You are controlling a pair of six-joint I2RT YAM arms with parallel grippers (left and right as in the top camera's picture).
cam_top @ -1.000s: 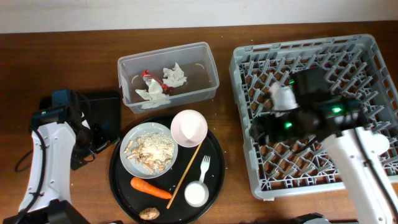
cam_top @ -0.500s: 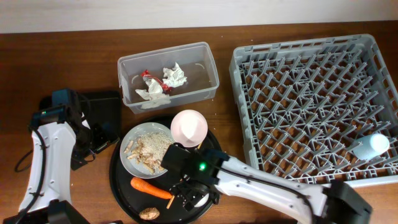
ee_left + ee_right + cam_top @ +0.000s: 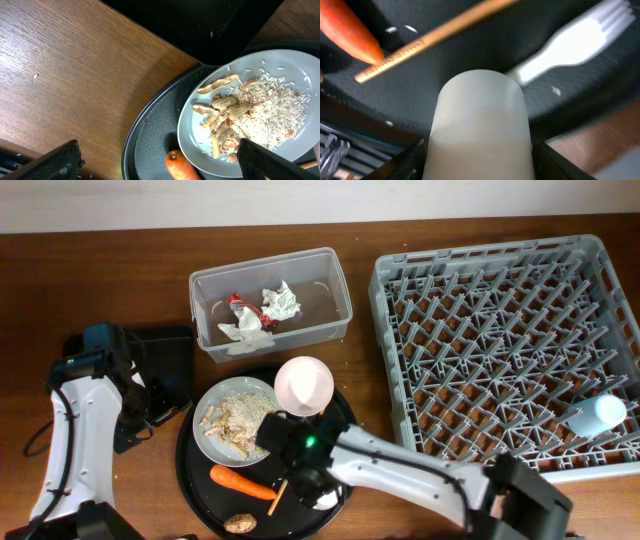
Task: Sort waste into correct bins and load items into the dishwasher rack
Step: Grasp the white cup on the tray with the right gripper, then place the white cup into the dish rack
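Note:
My right gripper [image 3: 310, 482] [image 3: 479, 162] is shut on the white cup [image 3: 477, 115] [image 3: 324, 500] at the front of the round black tray. The white fork [image 3: 570, 45] [image 3: 328, 446], wooden stick [image 3: 435, 37] [image 3: 305, 445] and orange carrot [image 3: 240, 480] [image 3: 350, 30] lie around it. My left gripper [image 3: 157, 155] [image 3: 160, 405] is open and empty above the tray's left rim, near the carrot [image 3: 182, 167] and the pale plate of beige scraps [image 3: 250, 110] [image 3: 240, 420]. The pink bowl [image 3: 303, 385] stands behind. A brown lump [image 3: 238, 523] lies at the front.
The clear tub [image 3: 340, 280] holds white napkins [image 3: 280, 302] and a red wrapper [image 3: 237, 300]. The shallow black tray [image 3: 165, 355] [image 3: 200, 25] sits left of the round tray [image 3: 200, 480]. The grey rack [image 3: 480, 360] at the right holds the light blue cup [image 3: 597, 416] on its side.
My right arm left the rack, where the light blue cup now lies, and came down onto the white cup on the round tray. The left arm has not moved.

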